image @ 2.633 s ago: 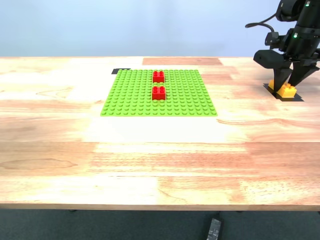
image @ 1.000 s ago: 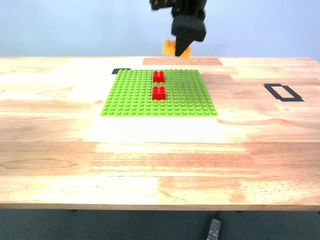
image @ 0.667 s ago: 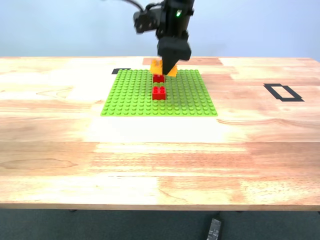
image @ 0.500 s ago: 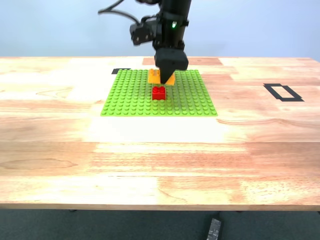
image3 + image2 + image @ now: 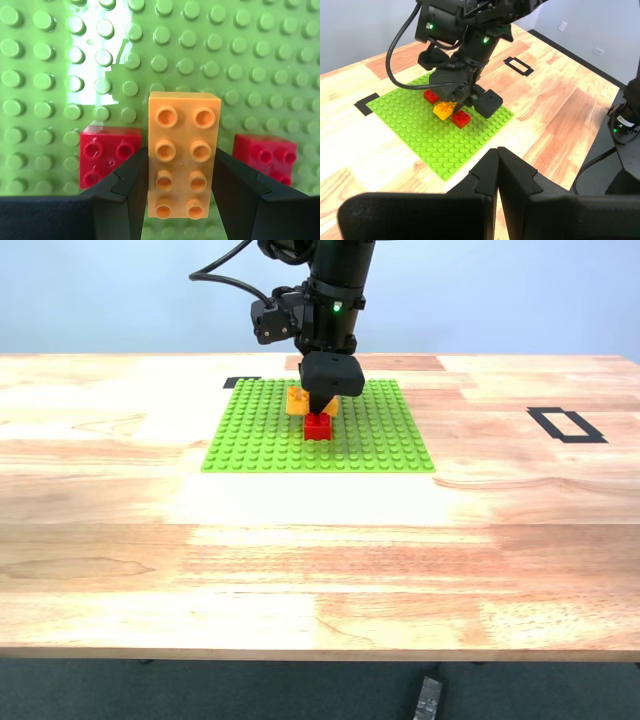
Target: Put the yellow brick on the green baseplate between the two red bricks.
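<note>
Wooden tabletop fills the scene in front of you, with pale blue wall behind. Nearest, my first gripper (image 5: 497, 172) hangs back off the work with its fingers pressed together on nothing, so it stays out of the way and its camera overlooks the plate. Farther on lies the green baseplate (image 5: 260, 430), flat on the table. Over its middle, my second gripper (image 5: 322, 405) points straight down, jaws clamped on the long sides of the yellow brick (image 5: 183, 160). You can see in the second wrist view that the brick sits in line with the gap between the two red bricks (image 5: 110, 156), one on each flank, studs facing the camera. I judge it not yet pressed down. Beyond, a black tape outline (image 5: 567, 425) marks the table at the exterior view's right.
</note>
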Robot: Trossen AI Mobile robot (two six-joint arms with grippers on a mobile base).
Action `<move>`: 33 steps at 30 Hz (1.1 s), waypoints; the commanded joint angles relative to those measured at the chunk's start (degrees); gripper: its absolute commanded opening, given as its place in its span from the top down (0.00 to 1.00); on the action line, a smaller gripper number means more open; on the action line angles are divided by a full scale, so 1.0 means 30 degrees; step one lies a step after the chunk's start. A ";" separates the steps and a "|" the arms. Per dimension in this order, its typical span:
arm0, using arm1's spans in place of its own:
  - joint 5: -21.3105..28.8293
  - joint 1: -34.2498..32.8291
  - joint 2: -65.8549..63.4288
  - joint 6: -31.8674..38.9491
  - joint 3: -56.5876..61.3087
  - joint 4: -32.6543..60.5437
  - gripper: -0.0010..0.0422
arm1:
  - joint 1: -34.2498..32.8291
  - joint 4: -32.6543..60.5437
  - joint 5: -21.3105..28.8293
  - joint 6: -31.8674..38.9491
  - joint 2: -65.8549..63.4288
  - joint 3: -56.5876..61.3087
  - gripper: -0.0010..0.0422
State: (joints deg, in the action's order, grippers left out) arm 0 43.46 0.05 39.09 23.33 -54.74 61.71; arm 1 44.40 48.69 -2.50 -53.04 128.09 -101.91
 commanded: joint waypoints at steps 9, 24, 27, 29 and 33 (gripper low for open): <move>0.0022 0.0007 0.0015 0.0007 0.0007 0.0007 0.98 | -0.0634 -0.0007 0.0029 0.0364 -0.0219 0.0262 0.98; 0.0015 0.0007 0.0015 0.0007 0.0007 -0.0124 0.98 | -0.0736 -0.0372 -0.0262 0.1137 -0.0255 0.0474 0.91; 0.0007 0.0007 0.0015 0.0015 0.0007 -0.0124 0.98 | -0.0743 -0.0401 -0.0262 0.1122 -0.0255 0.0488 0.85; 0.0015 -0.0007 0.0015 0.0007 -0.0007 -0.0124 0.98 | -0.0736 -0.0393 -0.0277 0.1195 -0.0255 0.0488 0.82; 0.0007 -0.0029 0.0007 0.0015 -0.0007 -0.0131 0.98 | -0.0743 -0.0393 -0.0699 0.1180 -0.0255 0.0561 0.76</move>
State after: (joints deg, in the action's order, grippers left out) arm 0 43.48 -0.01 39.11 23.35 -54.74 61.36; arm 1 42.15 47.48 -4.16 -49.50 127.42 -100.31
